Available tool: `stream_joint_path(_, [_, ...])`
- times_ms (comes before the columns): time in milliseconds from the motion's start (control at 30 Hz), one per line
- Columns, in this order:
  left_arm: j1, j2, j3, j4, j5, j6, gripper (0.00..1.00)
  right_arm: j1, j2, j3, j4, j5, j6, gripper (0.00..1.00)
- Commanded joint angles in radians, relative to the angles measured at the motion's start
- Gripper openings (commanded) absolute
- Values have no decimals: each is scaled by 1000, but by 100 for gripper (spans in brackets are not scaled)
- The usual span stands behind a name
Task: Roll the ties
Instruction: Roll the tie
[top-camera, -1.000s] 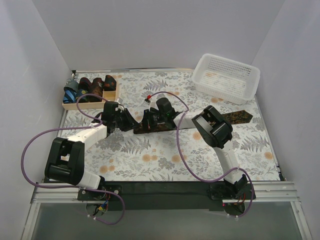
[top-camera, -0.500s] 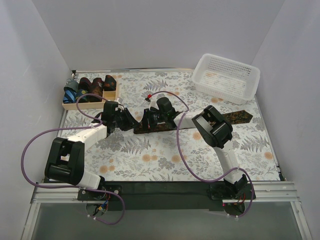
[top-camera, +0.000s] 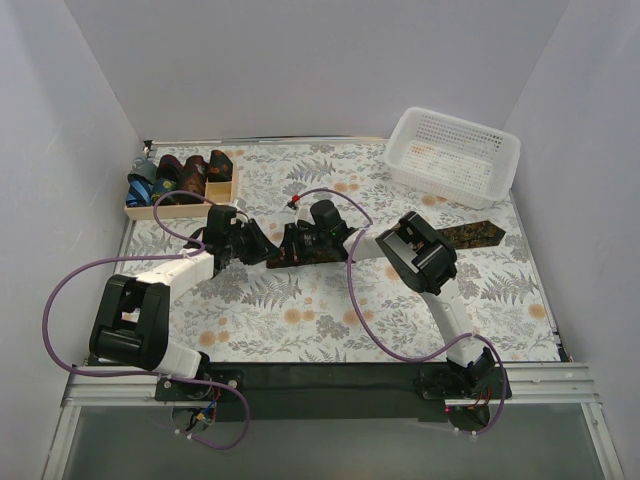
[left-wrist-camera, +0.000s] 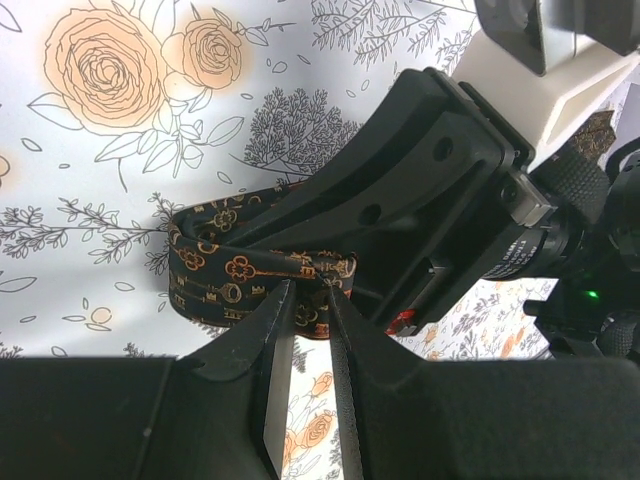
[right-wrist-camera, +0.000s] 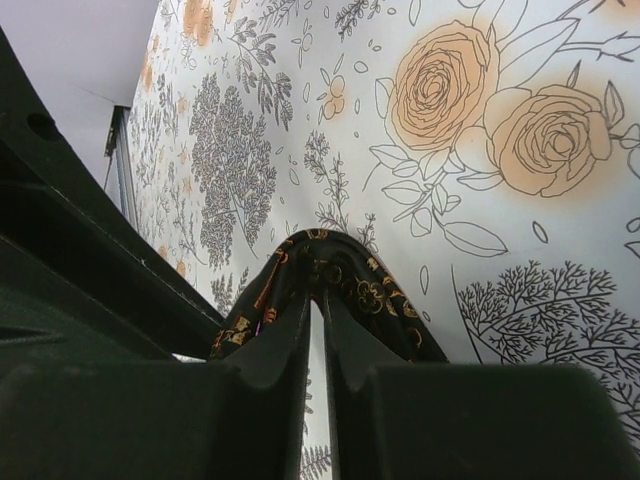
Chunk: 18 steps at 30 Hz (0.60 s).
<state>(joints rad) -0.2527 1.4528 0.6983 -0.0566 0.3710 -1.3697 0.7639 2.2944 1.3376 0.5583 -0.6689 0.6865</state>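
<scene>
Stretching tie (top-camera: 474, 236): lying from table centre toward the right edge; middle hiding under the arms.
Left gripper (left-wrist-camera: 307, 292): fingers pinching the tie's looped end.
Right gripper (right-wrist-camera: 318, 300): fingers clamping the same loop; roll's extent unclear.

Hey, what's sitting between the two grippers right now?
The looped end of the dark flower-patterned tie, pinched by the left gripper and the right gripper alike; the left wrist view shows it best.

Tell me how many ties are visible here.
5 at least: one dark tie stretched across the table; one blue tie and three dark rolled ties in the wooden tray, where more may hide.
</scene>
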Motion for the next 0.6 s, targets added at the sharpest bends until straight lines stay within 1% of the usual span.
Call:
stream_joint_path(0, [-3, -20, -6, 24, 11, -3, 20, 6, 7, 23, 43, -23, 15, 16])
stream_joint_path(233, [-3, -20, -11, 26, 2, 0, 20, -28, -71, -38, 41, 22, -15, 20])
stream_joint_path(567, [-3, -20, -10, 29, -3, 0, 19, -57, -118, -77, 41, 28, -22, 28])
